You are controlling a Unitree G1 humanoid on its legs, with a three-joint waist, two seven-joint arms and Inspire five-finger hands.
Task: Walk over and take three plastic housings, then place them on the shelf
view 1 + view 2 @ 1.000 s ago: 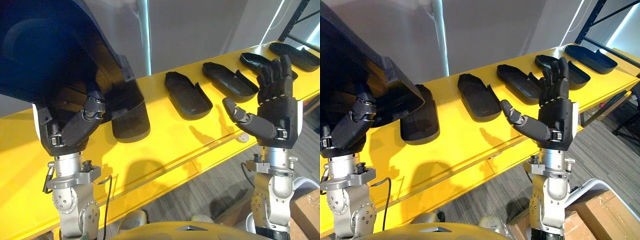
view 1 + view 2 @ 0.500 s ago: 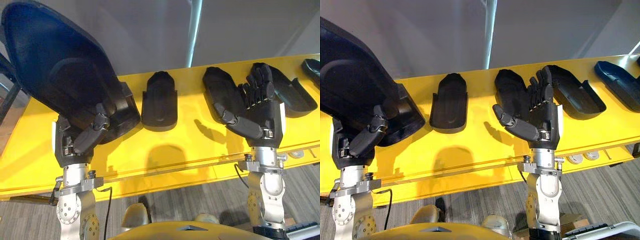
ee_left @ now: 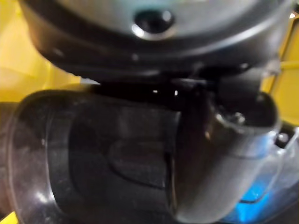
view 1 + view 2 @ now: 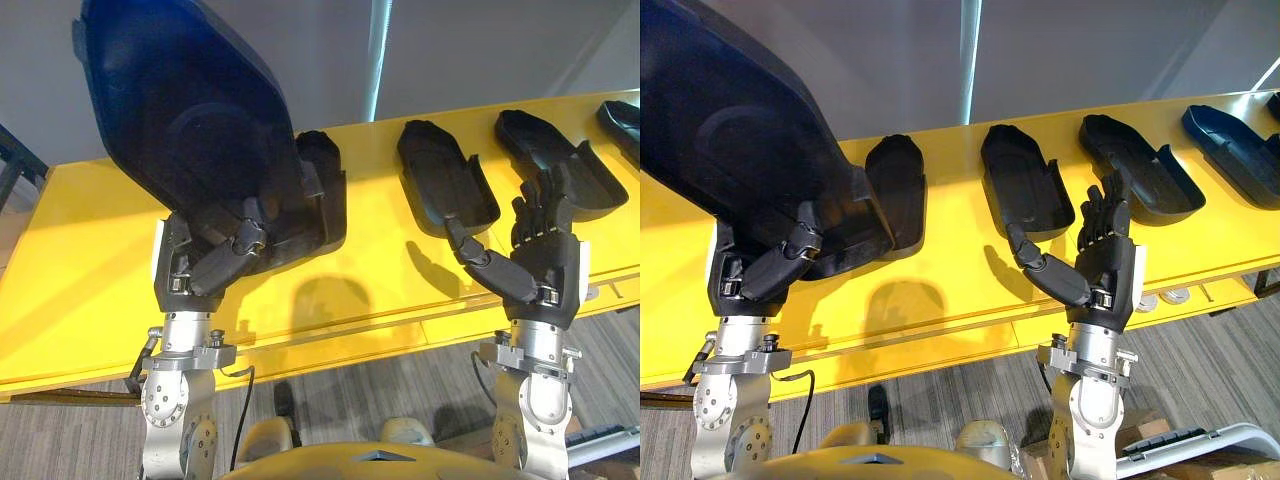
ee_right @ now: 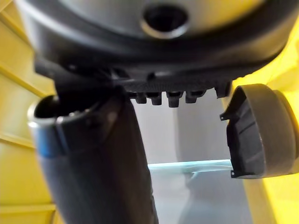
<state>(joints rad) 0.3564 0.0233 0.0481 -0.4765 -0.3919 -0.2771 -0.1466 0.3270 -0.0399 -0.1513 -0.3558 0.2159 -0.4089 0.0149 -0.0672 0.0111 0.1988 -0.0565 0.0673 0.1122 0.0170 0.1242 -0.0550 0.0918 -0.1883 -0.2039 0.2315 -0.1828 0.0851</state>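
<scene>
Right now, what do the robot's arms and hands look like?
The left arm and the right arm are silver-grey metal with round joints and bolted wrist flanges. The left hand and the right hand are dark and blocky, with segmented fingers and a white panel on the outer side.

The yellow shelf (image 4: 70, 260) is bare at its left end and along the near strip before the lying housings (image 4: 1025, 185); a hand could pass there. The large housing (image 4: 190, 120), clasped by the left hand (image 4: 205, 265), stands before the leftmost housing (image 4: 895, 185). Only narrow gaps separate the others.
</scene>
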